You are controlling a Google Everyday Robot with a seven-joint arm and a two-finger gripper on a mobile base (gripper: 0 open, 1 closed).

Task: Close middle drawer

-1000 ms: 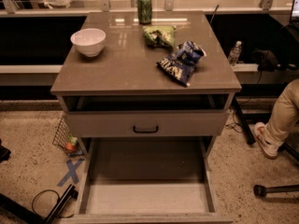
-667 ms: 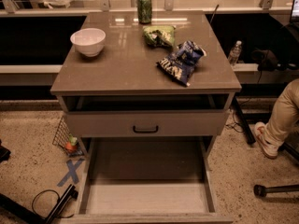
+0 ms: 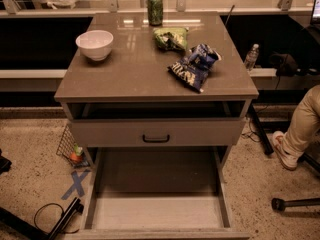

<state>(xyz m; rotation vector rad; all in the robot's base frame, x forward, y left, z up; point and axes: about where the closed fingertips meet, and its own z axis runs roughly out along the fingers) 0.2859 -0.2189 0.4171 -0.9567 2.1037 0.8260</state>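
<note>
The middle drawer [image 3: 157, 211] is pulled far out toward me from the grey-beige cabinet. Its long pale-floored box is empty, and its low front [image 3: 155, 234] lies along the bottom edge of the view, with the handle hidden. Above it the taller-fronted drawer [image 3: 200, 133] with a dark bar handle [image 3: 156, 138] stands slightly out, leaving a dark gap under the cabinet top. The lowest drawer is hidden under the open one. The gripper is out of view; no part of the arm shows.
On the cabinet top [image 3: 130, 69] are a white bowl [image 3: 94, 44], a green can [image 3: 155, 8], a green snack bag [image 3: 171, 38] and a blue chip bag [image 3: 194, 66]. A person's leg and shoe [image 3: 290, 144] are at right. A wire basket [image 3: 70, 146], blue tape cross [image 3: 76, 184] and cable [image 3: 50, 216] lie at left.
</note>
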